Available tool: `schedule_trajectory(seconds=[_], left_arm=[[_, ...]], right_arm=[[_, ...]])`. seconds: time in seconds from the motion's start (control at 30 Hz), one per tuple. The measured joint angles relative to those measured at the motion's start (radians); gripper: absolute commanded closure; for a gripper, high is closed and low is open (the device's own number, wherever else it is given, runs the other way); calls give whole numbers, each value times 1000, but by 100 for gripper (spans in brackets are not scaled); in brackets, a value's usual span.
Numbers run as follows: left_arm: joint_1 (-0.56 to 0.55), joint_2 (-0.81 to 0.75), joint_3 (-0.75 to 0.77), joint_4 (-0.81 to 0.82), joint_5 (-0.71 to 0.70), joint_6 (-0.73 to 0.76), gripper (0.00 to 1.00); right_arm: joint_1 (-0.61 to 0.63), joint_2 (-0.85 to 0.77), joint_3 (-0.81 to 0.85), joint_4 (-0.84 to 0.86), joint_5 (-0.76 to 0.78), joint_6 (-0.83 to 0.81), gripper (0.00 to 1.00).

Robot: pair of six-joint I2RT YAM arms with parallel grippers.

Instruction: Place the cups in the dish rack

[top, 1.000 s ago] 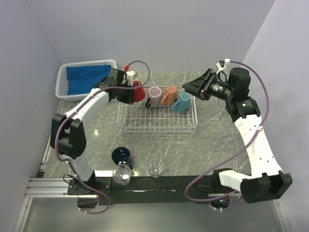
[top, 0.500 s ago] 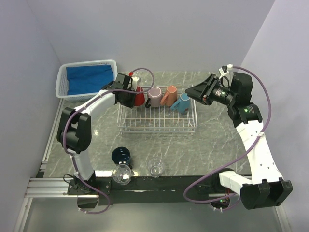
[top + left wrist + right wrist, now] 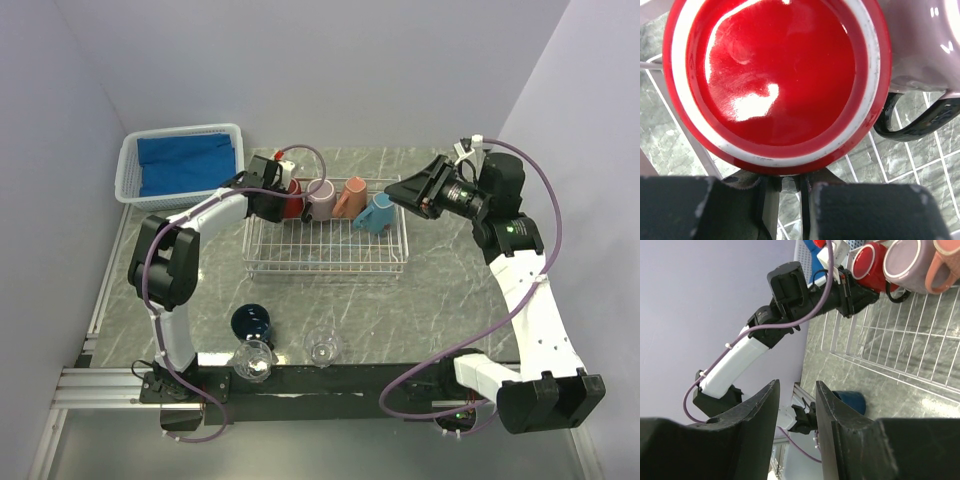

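Marbled grey tabletop [image 3: 440,290]. Left hand [image 3: 277,197] outstretched, clenched on red mug [image 3: 292,198] at upper-left corner of dish rack [image 3: 325,262]. Right hand [image 3: 398,192] hovers upper right, fingers spread.

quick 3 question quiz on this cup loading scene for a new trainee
1. How many clear glasses sit on the table outside the dish rack?
2. True or false: the right pincer is open and holds nothing.
3. Which cup is the left pincer gripping? A navy mug, B red mug, C mauve mug.
Key: 1 two; 2 true; 3 B.
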Motion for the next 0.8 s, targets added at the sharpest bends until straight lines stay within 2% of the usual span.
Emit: schedule_trajectory(seconds=[0.03, 0.1, 0.17, 0.23, 0.37, 0.43, 0.7, 0.73, 0.8], left_arm=[[-1, 0, 0, -1, -1, 0, 77], [-1, 0, -1, -1, -10, 0, 71], [-1, 0, -3, -1, -16, 2, 58], [-1, 0, -7, -9, -22, 0, 41], [-2, -10, -12, -14, -28, -7, 34], [-8, -23, -14, -22, -30, -7, 26], [-14, -46, 21, -84, -5, -29, 24], [-15, -50, 36, -100, 8, -35, 17], [-18, -73, 76, -130, 25, -40, 12]], right_arm=[[-2, -2, -4, 2, -1, 0, 57], [-5, -5, -13, 0, -5, 0, 56], [-6, -5, -17, 0, -8, 0, 56], [-6, -6, -22, 0, -14, 0, 55], [-7, -5, -26, 0, -21, 0, 54], [-7, -5, -26, 0, -25, -3, 53], [-7, -6, -40, -40, -24, -49, 51], [-7, -6, -38, -62, -18, -64, 50], [-4, -6, -33, -125, 0, -112, 49]])
